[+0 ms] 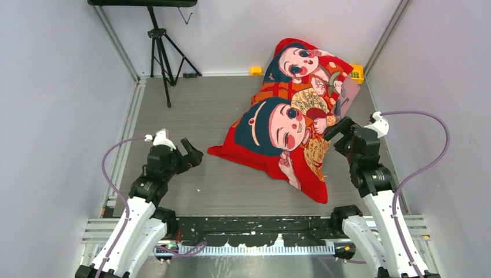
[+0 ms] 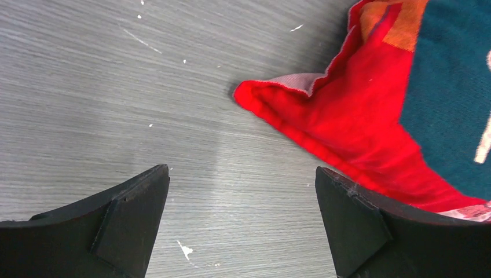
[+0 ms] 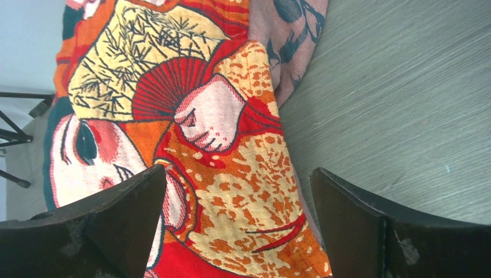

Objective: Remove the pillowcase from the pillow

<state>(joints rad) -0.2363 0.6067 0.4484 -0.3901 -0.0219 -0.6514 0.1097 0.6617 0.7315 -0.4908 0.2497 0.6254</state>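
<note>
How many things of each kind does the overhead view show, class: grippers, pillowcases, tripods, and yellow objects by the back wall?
Grippers: 2 (left gripper, right gripper)
Pillowcase: 1
Tripod: 1
Yellow objects: 2
Total: 6

The left arm (image 1: 136, 214) rises from its base and bends forward, wrist angled to the right. The left gripper (image 1: 193, 152) hangs low with its jaws spread wide. The right arm (image 1: 379, 208) leans forward and inward. The right gripper (image 1: 340, 128) tips down and to the left, its jaws also wide apart.
</note>
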